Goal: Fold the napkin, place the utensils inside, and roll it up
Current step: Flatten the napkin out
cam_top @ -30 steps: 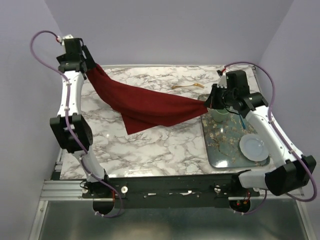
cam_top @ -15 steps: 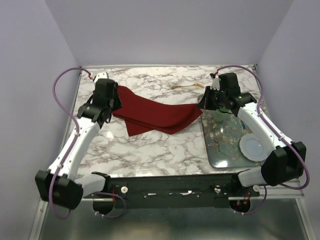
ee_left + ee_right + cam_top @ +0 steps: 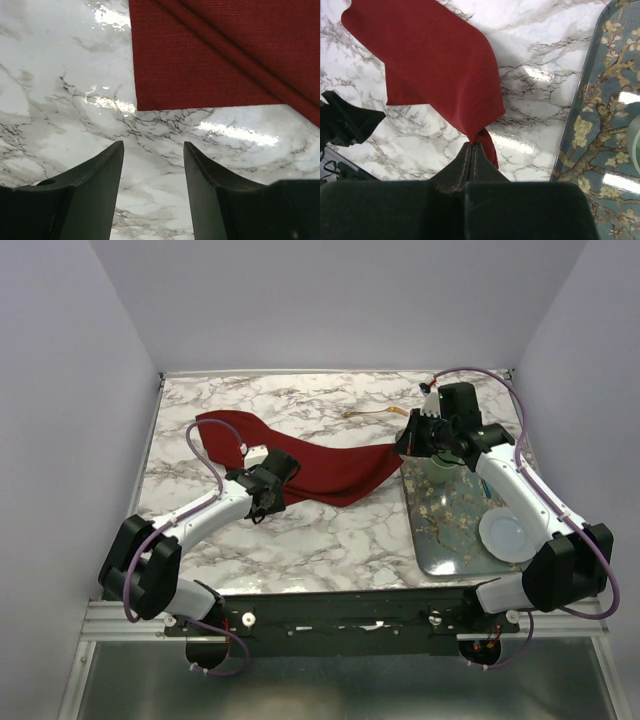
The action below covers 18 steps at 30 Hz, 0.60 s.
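Right gripper (image 3: 471,145) tight on napkin (image 3: 320,465) corner; left gripper (image 3: 152,147) part-open, empty; gold utensil (image 3: 372,413) upper centre, type indistinct.

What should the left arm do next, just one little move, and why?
Probably ease forward and down onto the napkin's near corner, then close. The left jaws stand open above the bare marble table, just short of that corner, holding nothing, while the right jaws are shut on the napkin's opposite end.
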### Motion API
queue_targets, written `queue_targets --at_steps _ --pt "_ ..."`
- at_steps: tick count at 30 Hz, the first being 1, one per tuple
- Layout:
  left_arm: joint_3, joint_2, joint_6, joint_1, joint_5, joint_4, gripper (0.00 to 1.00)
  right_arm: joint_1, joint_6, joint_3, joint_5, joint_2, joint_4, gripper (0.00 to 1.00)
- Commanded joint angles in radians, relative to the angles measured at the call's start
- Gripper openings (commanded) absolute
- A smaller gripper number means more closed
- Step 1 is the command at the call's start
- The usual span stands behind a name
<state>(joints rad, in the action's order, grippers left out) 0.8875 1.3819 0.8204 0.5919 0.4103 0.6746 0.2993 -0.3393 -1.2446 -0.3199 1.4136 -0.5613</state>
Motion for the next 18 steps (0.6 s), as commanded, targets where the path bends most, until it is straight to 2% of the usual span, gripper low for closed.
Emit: queue_targets --at_steps 1,9,18 --pt "0.019 0.063 0.066 0.002 0.101 -0.024 0.59 -0.003 0.017 0.0 -0.027 -0.019 0.024 0.01" --pt "0.002 0.123 0.076 -0.061 0.05 -0.078 0.57 -0.003 0.023 0.017 -0.024 -0.036 0.026 0.01" --pt "-0.012 0.183 0.079 -0.066 0.004 -0.129 0.57 -0.003 0.02 0.022 -0.041 -0.033 0.029 0.01"
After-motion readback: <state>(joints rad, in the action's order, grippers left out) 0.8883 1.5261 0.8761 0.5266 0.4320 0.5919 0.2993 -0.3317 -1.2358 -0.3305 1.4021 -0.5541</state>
